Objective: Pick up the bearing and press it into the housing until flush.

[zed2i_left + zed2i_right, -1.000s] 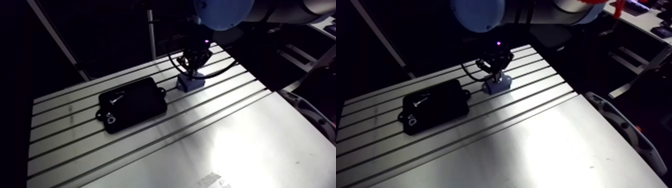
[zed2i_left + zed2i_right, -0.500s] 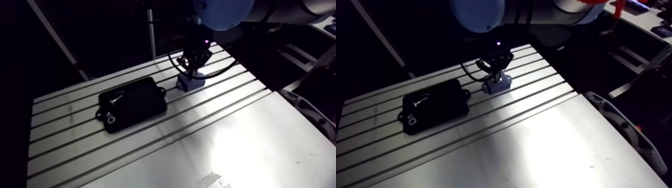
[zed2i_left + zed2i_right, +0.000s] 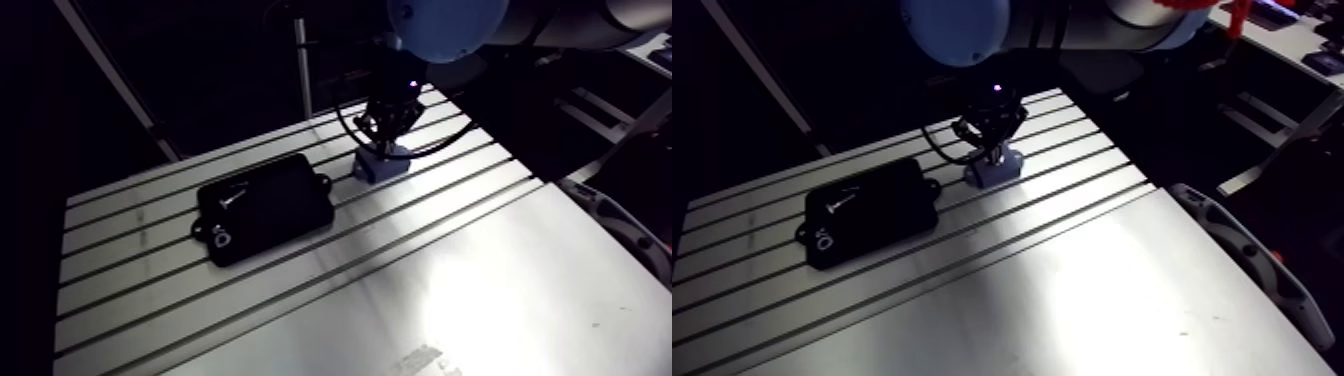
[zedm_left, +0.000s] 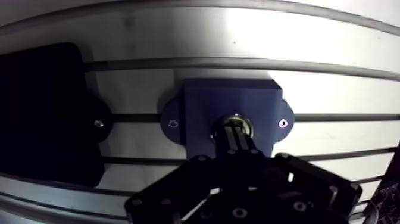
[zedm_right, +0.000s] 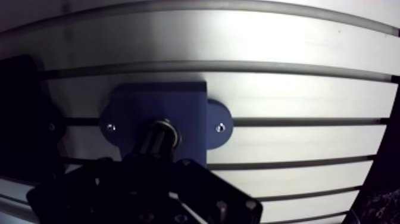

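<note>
Pushing straight down looks right for this step. The gripper [image 4: 237, 136] has its two fingers squeezed together, tips on the bearing [image 4: 244, 122]. The bearing sits in the round hole in the middle of the blue housing [image 4: 199, 101]. I think a slow, even push is best, stopping when the bearing is level with the blue top. A black tray [image 4: 41, 119] lies at nine o'clock from the housing.

Blue housing [image 4: 202, 101] (plate [image 4: 41, 113] blue)
</note>
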`<state>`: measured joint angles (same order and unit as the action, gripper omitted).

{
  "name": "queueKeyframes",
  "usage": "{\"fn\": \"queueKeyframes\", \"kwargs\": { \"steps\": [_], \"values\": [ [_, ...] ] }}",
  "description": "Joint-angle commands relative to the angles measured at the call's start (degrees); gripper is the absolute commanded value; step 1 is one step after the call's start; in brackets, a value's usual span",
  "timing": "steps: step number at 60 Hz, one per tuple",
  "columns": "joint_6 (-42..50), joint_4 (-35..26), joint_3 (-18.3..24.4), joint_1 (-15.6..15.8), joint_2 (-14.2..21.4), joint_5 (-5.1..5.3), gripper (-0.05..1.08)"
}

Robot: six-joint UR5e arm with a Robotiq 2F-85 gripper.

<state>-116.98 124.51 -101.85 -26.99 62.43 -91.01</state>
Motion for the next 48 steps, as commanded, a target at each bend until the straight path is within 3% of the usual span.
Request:
{"fn": "queueKeyframes", "kwargs": {
  "steps": [1, 27, 48],
  "values": [
    [0.0, 0.0, -0.1, 0.0, 0.0, 0.0, 1.07],
    [0.0, 0.0, 0.3, 0.1, 0.9, -0.07, 1.06],
    [-0.1, -0.2, 0.0, 0.1, 4.1, 0.08, 1.04]
  ]
}}
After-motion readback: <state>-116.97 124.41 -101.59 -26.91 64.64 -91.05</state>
